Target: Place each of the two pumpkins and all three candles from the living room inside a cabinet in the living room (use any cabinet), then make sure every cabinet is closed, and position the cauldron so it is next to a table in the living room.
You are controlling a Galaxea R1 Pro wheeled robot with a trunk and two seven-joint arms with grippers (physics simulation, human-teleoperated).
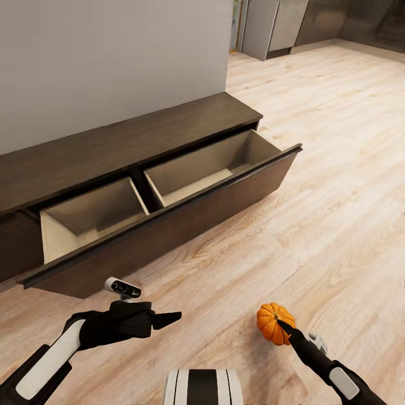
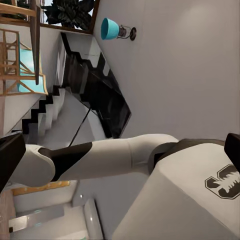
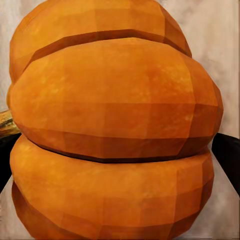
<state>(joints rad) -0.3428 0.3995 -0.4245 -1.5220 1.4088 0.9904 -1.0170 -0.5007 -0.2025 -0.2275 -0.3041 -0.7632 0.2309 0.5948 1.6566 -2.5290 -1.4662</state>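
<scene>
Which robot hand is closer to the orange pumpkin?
Right. The right tool holds the pumpkin; the left tool hangs apart, off to its left.

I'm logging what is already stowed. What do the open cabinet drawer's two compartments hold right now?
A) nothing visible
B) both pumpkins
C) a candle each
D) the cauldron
A: both pale compartments of the open drawer look bare in the head view, and one pumpkin sits at the right end effector.
</scene>
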